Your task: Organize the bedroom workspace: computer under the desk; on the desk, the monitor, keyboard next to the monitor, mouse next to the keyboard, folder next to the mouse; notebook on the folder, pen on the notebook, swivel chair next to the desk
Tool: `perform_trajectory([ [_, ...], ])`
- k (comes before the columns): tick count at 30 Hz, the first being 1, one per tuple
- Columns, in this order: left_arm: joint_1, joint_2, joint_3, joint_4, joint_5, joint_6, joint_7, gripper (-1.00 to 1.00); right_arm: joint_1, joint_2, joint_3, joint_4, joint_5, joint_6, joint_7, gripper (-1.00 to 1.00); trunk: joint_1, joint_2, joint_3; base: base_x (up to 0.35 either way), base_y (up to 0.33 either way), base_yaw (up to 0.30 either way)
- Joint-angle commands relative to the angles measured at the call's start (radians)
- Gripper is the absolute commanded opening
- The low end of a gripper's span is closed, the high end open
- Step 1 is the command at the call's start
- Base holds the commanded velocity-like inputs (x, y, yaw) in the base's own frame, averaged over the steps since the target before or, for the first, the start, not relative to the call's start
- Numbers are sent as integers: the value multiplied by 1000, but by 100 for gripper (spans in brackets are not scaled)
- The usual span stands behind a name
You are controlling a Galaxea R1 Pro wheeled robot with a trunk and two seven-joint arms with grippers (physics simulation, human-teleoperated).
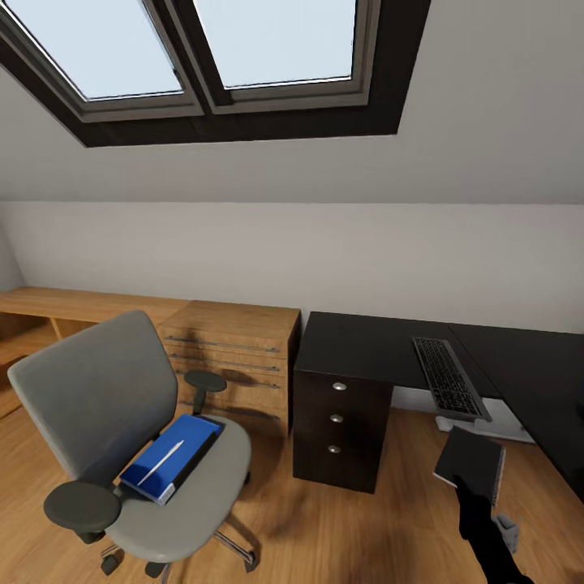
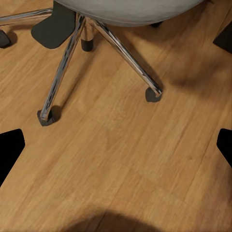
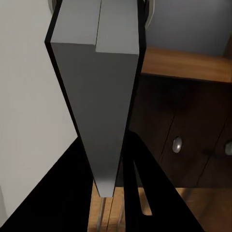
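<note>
In the head view my right gripper is low at the right and it pinches a thin dark notebook by its lower edge; the notebook stands tilted in the air, in front of the black bench and below the keyboard. The keyboard is flat and grey with black keys, and it lies on the bench top with its near end past the front edge. The bench has a glossy black top and three black drawers with round silver knobs.

The blue folder lies on the seat of the grey swivel chair, well apart from the bench. It is thin, bright blue, with dark edges, and a slim white pen lies on it.

The right wrist view gives what the head view does not: the notebook from very near, its grey block of pages seen edge-on between my dark fingers, with the drawer knobs behind. The left wrist view looks down on the wood floor and the chrome legs and castors of the chair. My left gripper is spread wide, with black fingertips at both edges of that view.

Under the bench something pale is partly hidden by the keyboard, and I cannot say what it is.
</note>
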Motion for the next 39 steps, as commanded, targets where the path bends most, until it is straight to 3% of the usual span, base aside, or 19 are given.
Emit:
perform_trajectory([
  [1, -1, 0, 8, 0, -5, -3, 2, 100, -1, 0, -2, 2, -12, 10, 8, -100, 0, -1, -1, 0, 0, 0],
  [30, -1, 0, 8, 0, -5, -3, 1, 100, -1, 8, -4, 44, -18, 7, 7, -100, 0, -1, -1, -70, 2, 0],
  [39, -1, 0, 8, 0, -5, -3, 0, 100, -1, 29, -5, 40, -17, -44, 6, -100, 0, -1, 7, -2, 0, 73],
])
